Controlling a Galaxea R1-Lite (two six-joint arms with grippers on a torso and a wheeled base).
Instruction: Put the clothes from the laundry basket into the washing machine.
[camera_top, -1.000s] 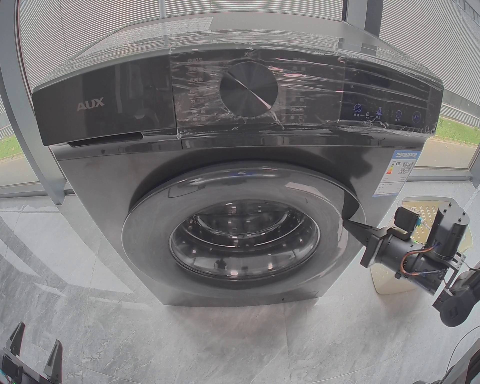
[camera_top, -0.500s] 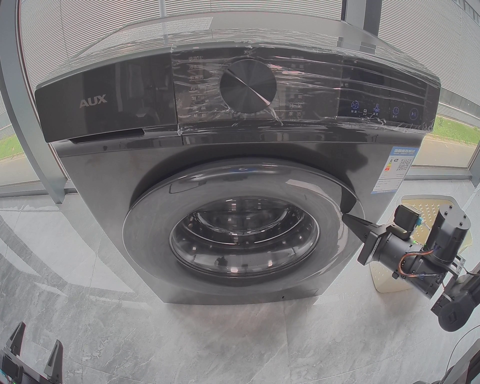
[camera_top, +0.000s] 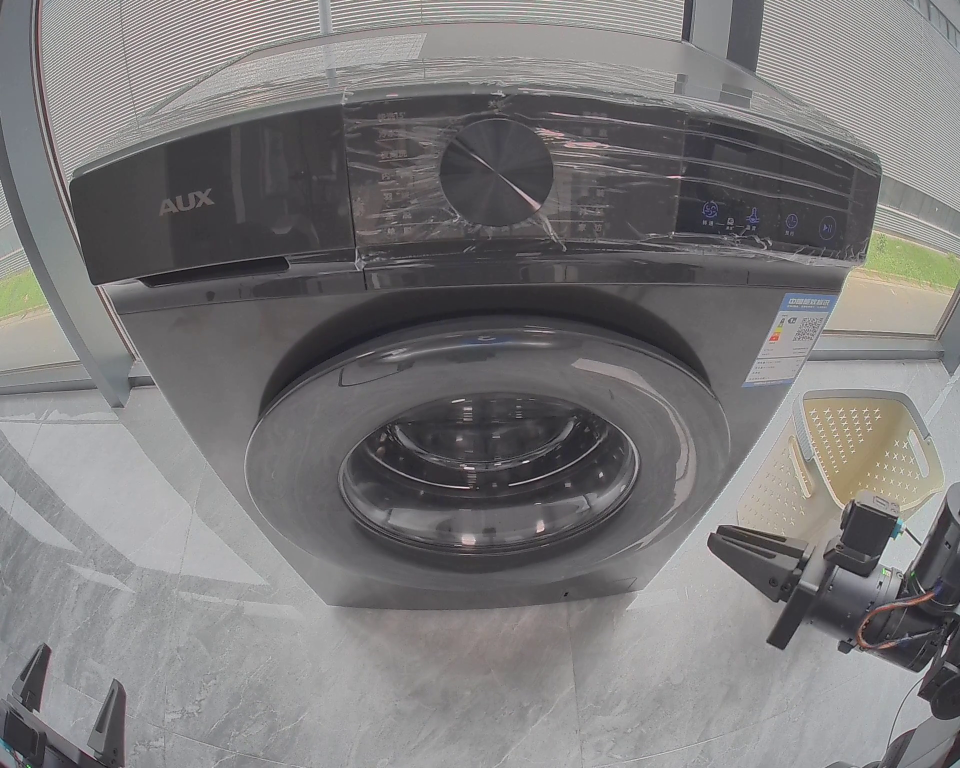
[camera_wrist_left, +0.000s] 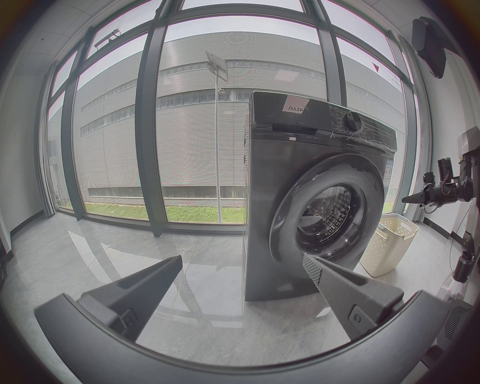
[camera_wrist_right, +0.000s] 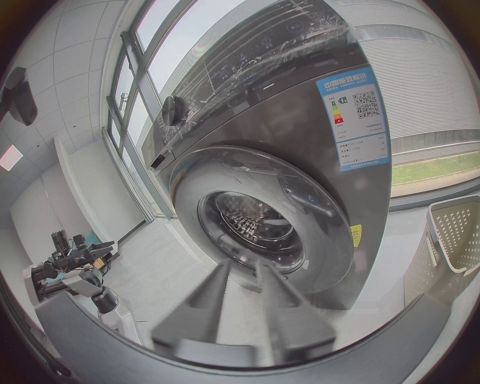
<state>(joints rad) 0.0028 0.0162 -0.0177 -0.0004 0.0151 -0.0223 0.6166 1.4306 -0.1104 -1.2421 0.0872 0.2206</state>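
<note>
Head view: grey marble floor (camera_top: 450, 690), windows (camera_top: 870, 80) behind washing machine (camera_top: 480, 350).

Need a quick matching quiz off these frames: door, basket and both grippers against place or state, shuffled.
1. washing machine door
2. laundry basket
3. left gripper
4. right gripper

A. open, low at the robot's left
B. cream, standing on the floor
C. shut
D. in the air, nearer the robot than the basket

Pairs: 1-C, 2-B, 3-A, 4-D
</note>
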